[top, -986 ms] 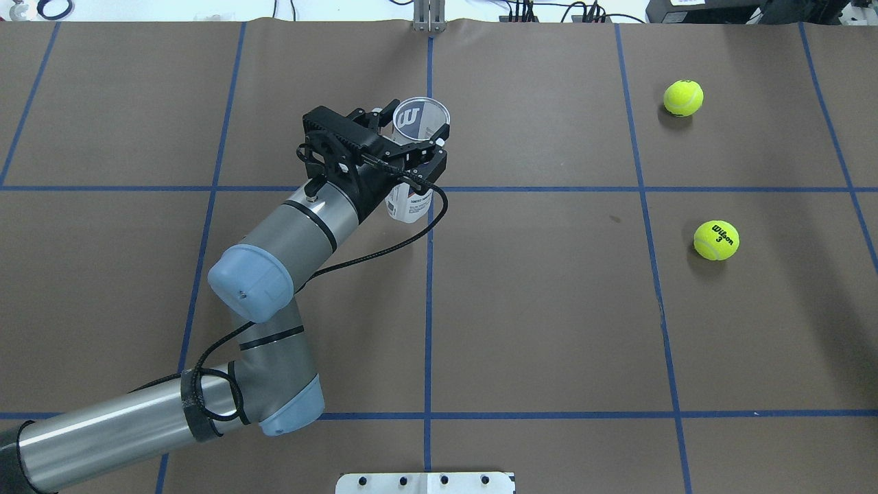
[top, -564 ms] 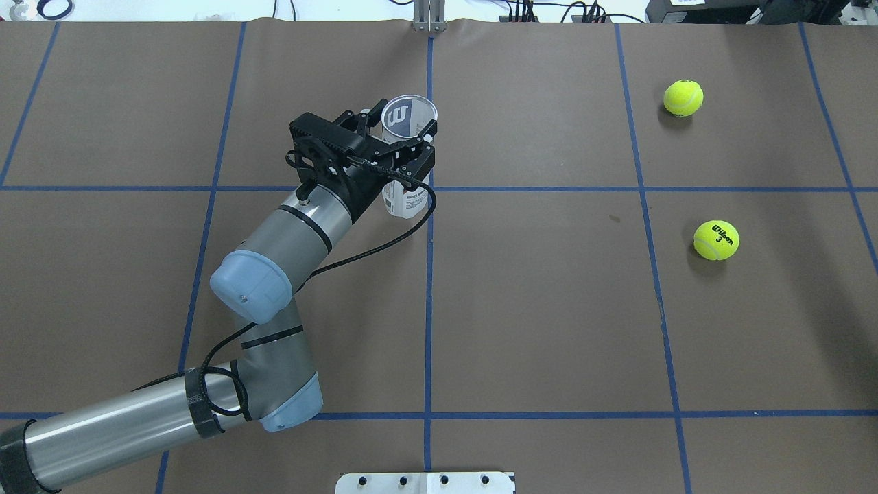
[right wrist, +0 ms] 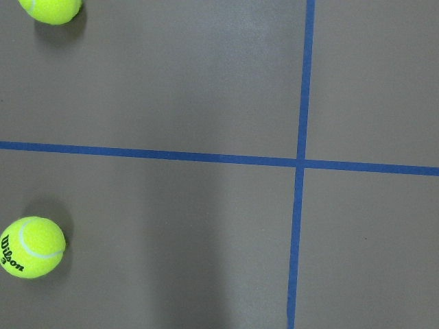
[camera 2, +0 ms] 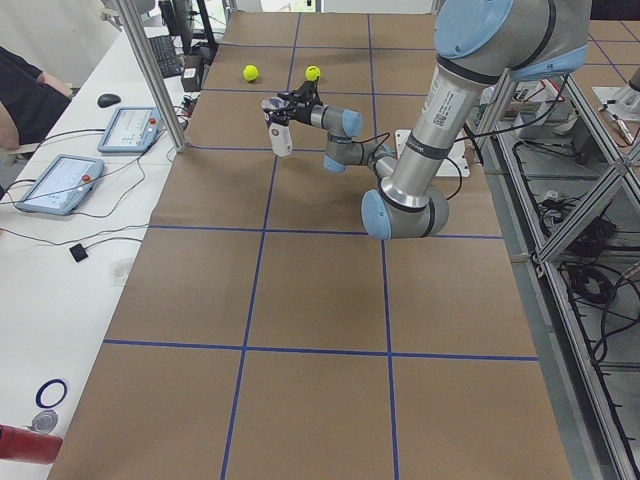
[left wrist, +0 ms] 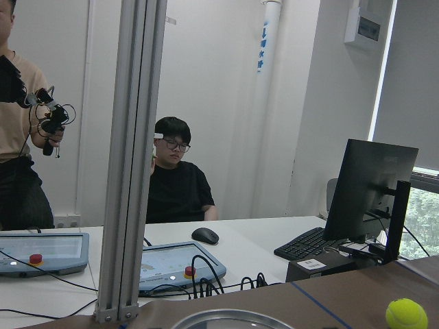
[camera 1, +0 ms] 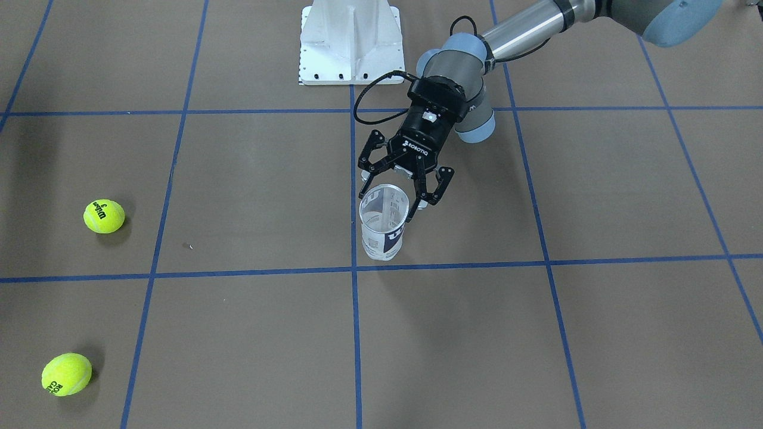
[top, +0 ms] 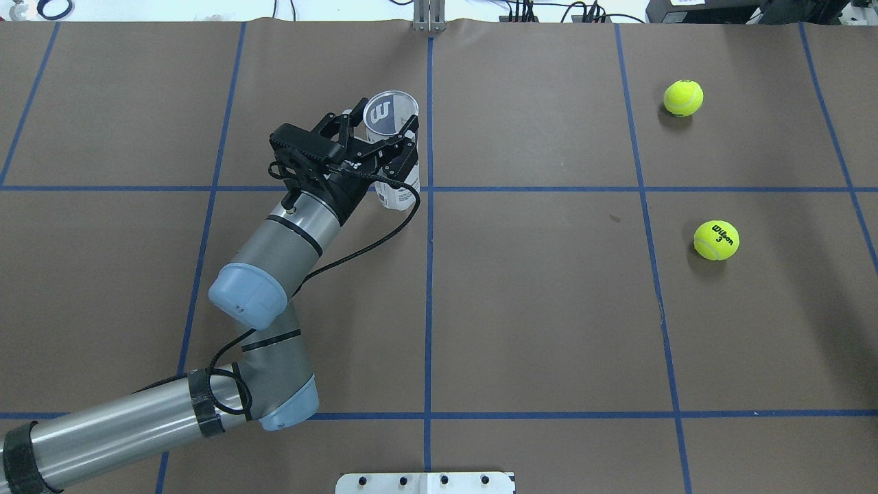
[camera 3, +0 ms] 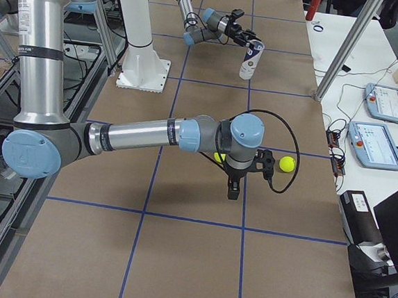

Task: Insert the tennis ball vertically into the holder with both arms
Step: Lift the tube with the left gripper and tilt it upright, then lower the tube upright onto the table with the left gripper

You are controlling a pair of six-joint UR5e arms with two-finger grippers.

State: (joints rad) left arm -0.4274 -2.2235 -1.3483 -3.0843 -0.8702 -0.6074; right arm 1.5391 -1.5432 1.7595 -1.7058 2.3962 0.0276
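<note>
The left arm [top: 295, 226] reached out over the surface [camera 1: 536, 333] with the left jaws clenched on the holder [camera 1: 381, 235], pinching it from both sides right at its open rim. The holder hung close to upright just beside a crossing of blue tape lines [camera 1: 353, 265], and its base was clear of the surface. That high grip looked like the main hazard. Thin clear plastic squeezed at the mouth could go oval and jam a ball, and a slick wall held only at the top could swing or slip. The jaws flanking the mouth also left little room for a second arm to come down without a knock. One tennis ball [camera 1: 104, 215] and the other tennis ball [camera 1: 67, 374] lay well apart from the holder, free to roll off under a clumsy pinch. The right arm [camera 3: 151, 132] hovered near them; the right jaws were released.
</note>
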